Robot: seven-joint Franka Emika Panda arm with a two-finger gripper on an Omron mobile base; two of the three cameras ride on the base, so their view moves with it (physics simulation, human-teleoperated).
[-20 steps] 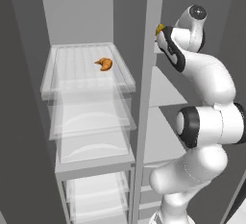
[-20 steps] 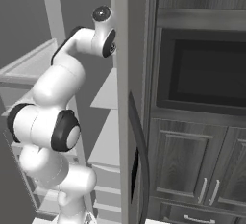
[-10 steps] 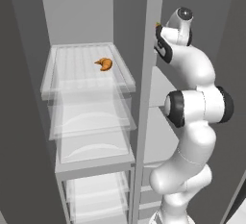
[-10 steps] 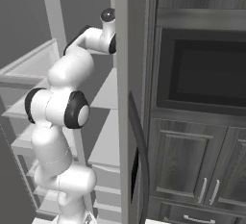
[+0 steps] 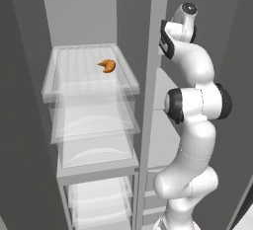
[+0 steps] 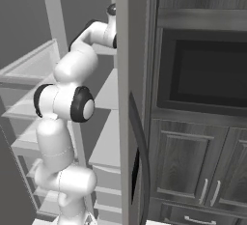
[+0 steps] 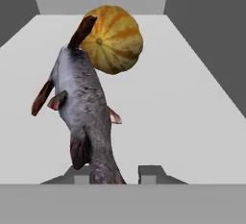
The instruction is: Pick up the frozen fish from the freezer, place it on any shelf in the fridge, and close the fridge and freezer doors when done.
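the frozen fish (image 7: 82,104) lies on a flat grey shelf (image 7: 182,122) in the freezer (image 5: 197,36), its length running away from the camera, with its far end in front of a striped orange-green squash (image 7: 113,38) that sits behind it. the near end of the fish reaches down between the two dark tips of the hand (image 7: 117,175). the tips look drawn in close around that end, but whether they already pinch it i cannot tell.

being frozen, the fish will likely behave as one stiff piece rather than sagging, and it looks light for its size. its skin may be slick, and the fins and thin ends look like the parts most likely to snap or slide. a hold at one end leaves most of the body hanging out as a lever, so it could swing or slip; the thicker middle of the body looks like the surer place.

the hand view gives the fish, the squash and the shelf up close. the left base view shows instead the arm (image 5: 192,125) reaching high into the right compartment, and beside it the fridge (image 5: 89,100) with its translucent ribbed shelves (image 5: 74,66), an orange pastry (image 5: 107,65) on the top one. the right base view adds the open door (image 6: 130,122) on edge with its dark curved handle (image 6: 142,156), and dark cabinets (image 6: 202,98) beyond.
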